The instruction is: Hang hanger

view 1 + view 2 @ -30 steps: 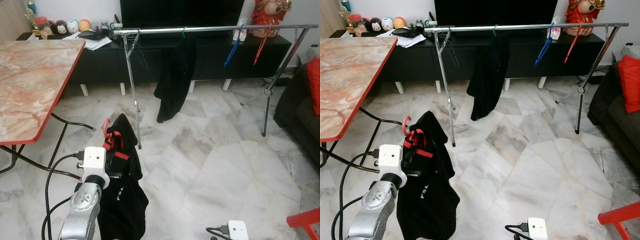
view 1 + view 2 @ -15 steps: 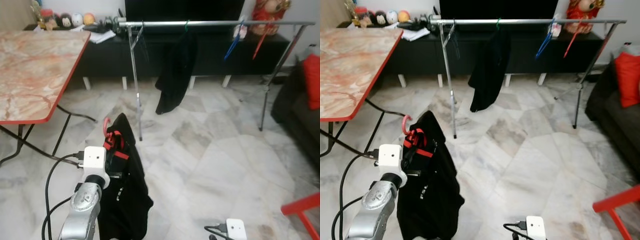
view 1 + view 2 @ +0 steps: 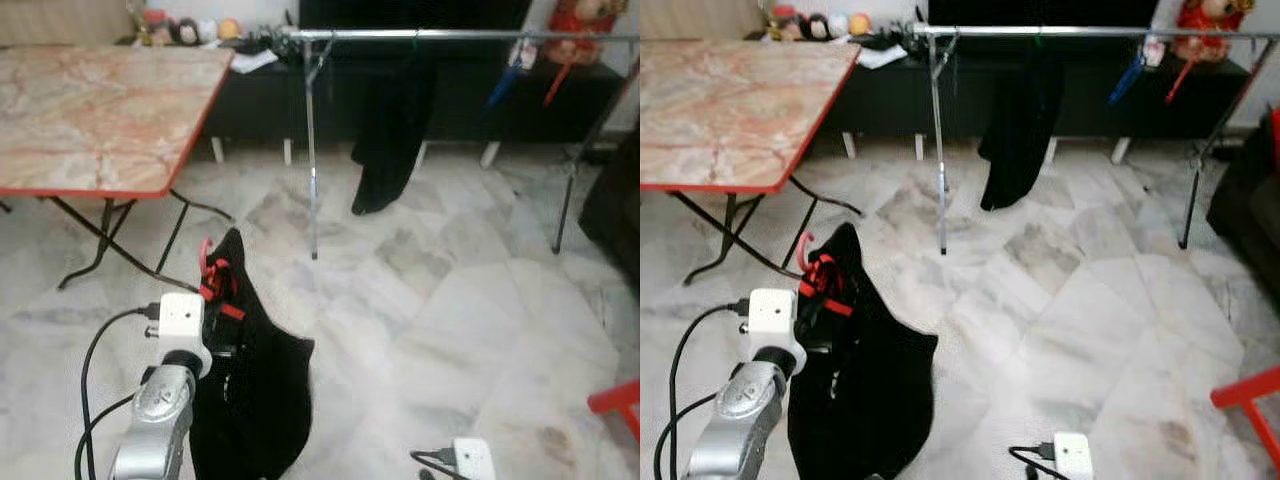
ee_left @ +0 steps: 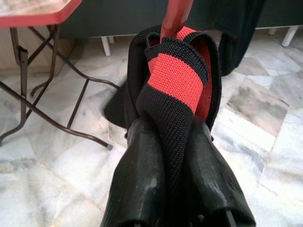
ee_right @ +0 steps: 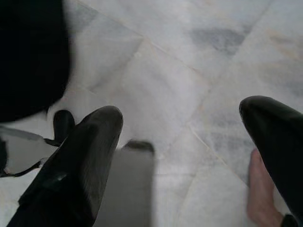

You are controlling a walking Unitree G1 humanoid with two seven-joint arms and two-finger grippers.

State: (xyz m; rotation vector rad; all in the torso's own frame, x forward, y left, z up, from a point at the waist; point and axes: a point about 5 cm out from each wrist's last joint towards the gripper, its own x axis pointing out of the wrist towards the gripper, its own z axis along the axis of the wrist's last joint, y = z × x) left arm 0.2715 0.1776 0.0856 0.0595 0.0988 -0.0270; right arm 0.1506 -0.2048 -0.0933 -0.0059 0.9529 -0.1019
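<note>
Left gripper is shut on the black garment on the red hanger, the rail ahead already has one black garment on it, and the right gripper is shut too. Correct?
Not quite: the right gripper is open, its fingers wide apart over the marble floor in the right wrist view. The left gripper is shut on the black garment on its red hanger, and the rail carries one hung black garment.

Hanger (image 3: 208,262): red, hook pointing up, carrying black garment (image 3: 255,390) with red-and-black striped knit collar (image 4: 177,78). Garment drapes down from hanger, lower hem near marble floor, hanging free. Knit collar pinched between closed fingers (image 4: 142,179) of left gripper (image 4: 173,142), hanger held upright in front of robot, low left.

Clothes rail (image 3: 450,35): silver horizontal bar on metal legs, well apart from hanger, ahead. On it: black garment on green hanger (image 3: 390,120), blue hanger (image 3: 500,85), red hanger (image 3: 553,85).
</note>
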